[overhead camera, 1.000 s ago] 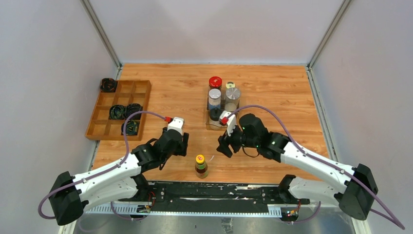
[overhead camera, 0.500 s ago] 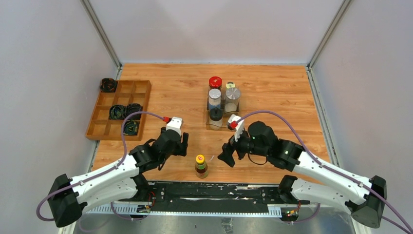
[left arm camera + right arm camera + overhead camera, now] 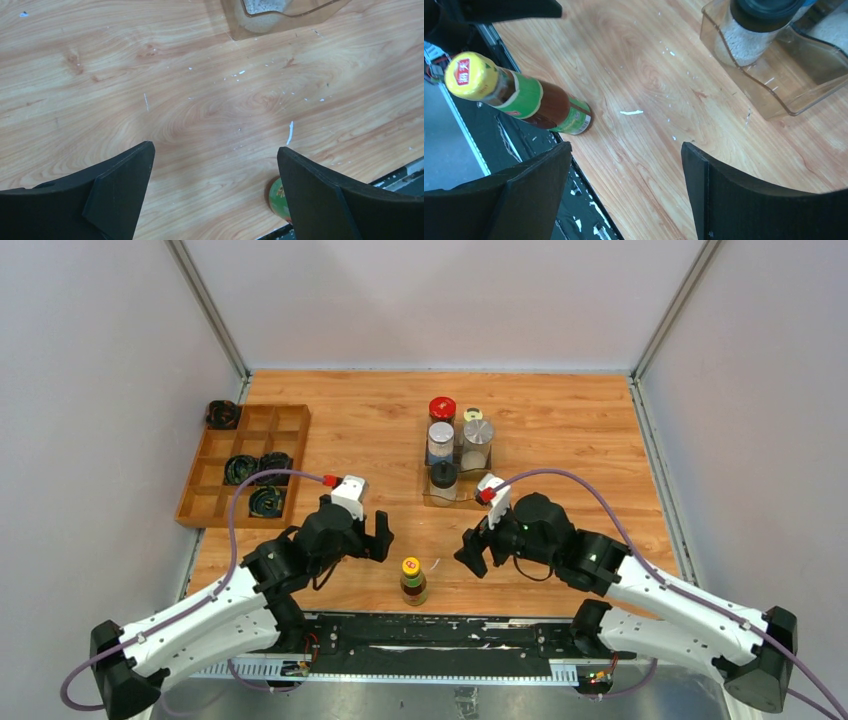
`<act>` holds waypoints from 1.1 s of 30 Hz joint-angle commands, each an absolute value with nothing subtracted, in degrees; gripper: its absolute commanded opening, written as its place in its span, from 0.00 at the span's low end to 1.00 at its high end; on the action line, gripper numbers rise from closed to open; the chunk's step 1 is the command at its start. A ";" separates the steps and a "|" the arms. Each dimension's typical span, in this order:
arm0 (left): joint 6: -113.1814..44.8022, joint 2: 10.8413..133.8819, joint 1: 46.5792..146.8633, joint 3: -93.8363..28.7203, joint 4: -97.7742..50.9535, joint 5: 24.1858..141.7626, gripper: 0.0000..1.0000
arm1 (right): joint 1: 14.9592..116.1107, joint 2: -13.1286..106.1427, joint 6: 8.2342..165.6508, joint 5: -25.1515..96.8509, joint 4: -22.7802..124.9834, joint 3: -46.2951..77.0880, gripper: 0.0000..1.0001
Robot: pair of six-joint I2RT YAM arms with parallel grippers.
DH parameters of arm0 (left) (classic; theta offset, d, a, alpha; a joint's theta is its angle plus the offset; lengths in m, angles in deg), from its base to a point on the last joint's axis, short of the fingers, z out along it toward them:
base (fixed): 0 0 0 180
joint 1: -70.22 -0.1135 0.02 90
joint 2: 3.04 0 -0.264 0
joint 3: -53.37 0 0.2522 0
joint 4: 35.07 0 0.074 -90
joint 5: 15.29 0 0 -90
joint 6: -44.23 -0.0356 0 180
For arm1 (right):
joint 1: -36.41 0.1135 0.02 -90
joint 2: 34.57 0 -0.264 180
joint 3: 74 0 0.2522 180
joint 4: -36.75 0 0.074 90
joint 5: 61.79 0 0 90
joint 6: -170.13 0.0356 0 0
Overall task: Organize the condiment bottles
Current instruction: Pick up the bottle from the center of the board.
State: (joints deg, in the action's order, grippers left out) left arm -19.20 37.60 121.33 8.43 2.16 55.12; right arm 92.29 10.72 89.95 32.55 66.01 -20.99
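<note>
The yellow-capped brown sauce bottle (image 3: 412, 580) stands upright alone near the table's front edge, also seen as a green-labelled bottle (image 3: 524, 97) in the right wrist view. My left gripper (image 3: 378, 538) hovers open just left of it, and only a sliver of the bottle (image 3: 276, 196) shows behind its right finger. My right gripper (image 3: 473, 552) is open just right of the bottle, with nothing between its fingers. The red-lidded jar (image 3: 442, 408), yellow-capped shaker (image 3: 473, 415), silver-lidded jar (image 3: 477, 437), blue-labelled jar (image 3: 440, 440) and black-capped jar (image 3: 443, 478) stand grouped in a clear rack (image 3: 784, 85).
A wooden compartment tray (image 3: 230, 502) lies at the left with black coiled bundles (image 3: 255, 468) in it and one bundle (image 3: 222, 414) behind it. The black rail (image 3: 440, 632) with the arm bases runs along the front edge, right in front of the sauce bottle.
My left gripper's jaws have spread wide and the arm has shifted slightly left. My right arm has shifted slightly right, beside the sauce bottle.
</note>
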 commanded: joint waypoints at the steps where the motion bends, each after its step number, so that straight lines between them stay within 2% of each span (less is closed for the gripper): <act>1: -18.13 35.06 121.20 6.18 6.91 56.74 1.00 | 93.07 13.09 87.20 35.89 67.35 -21.48 0.85; 13: -13.59 34.51 121.19 5.68 10.90 53.91 1.00 | 100.39 17.79 82.72 37.53 64.59 -18.55 0.85; 24: -13.42 33.44 121.20 6.48 10.87 53.76 1.00 | 110.05 26.96 80.43 33.57 63.76 -11.59 0.73; 33: -13.07 32.53 121.20 7.29 10.88 54.14 1.00 | 112.21 35.27 76.41 33.82 73.48 0.56 0.70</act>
State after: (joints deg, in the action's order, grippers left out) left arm -13.80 33.42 121.33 6.66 10.57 54.72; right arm 111.32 32.82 79.44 34.43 66.63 -5.41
